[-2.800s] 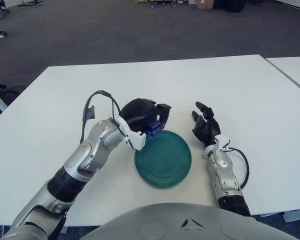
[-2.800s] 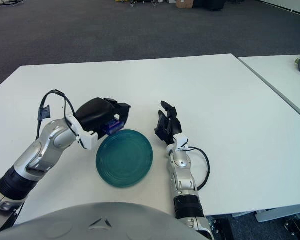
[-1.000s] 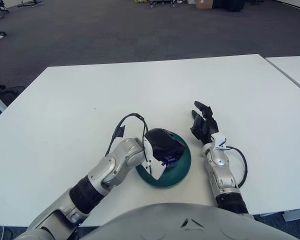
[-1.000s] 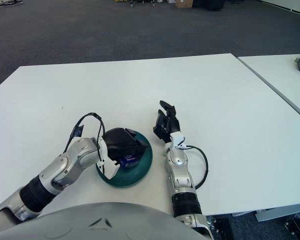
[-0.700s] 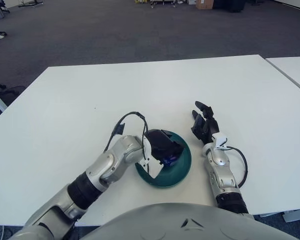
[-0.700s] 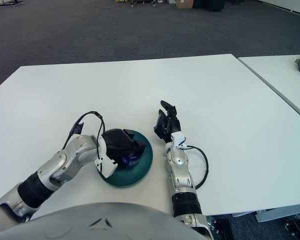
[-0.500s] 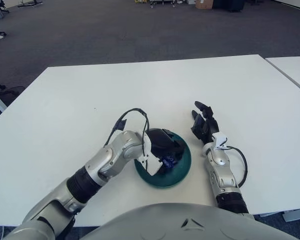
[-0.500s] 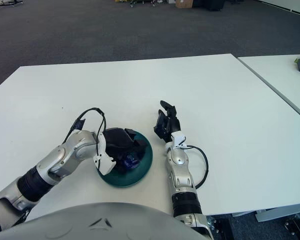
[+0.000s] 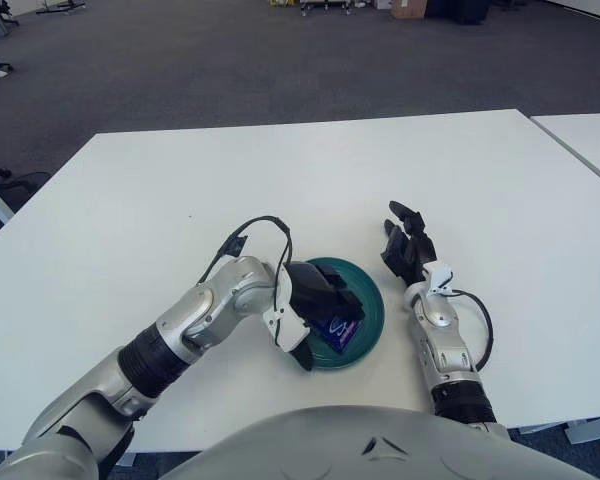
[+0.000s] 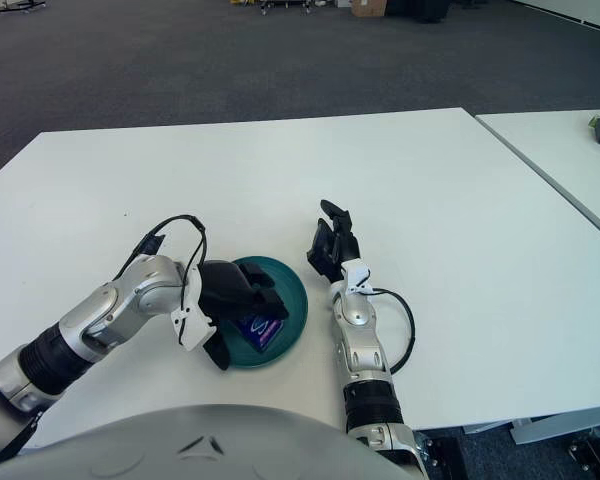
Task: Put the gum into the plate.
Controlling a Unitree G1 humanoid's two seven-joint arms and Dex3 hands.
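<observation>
Small blue rectangular gum pack [image 9: 337,331] lies flat inside the round teal ribbed plate [image 9: 368,297], toward its near rim, so I'd judge the drop done; pale print on the wrapper is too small to read. Left hand [image 9: 318,297] sits over the plate's left edge with fingers loosened and off the pack, likely clearing away. Right hand [image 9: 408,248] rests on the white table [image 9: 310,170] just right of the plate, fingers relaxed and empty, parked since one hand suffices.

Silver forearms with black cables; black three-finger left hand [image 9: 315,297] and right hand [image 9: 408,250], white wrists.
</observation>
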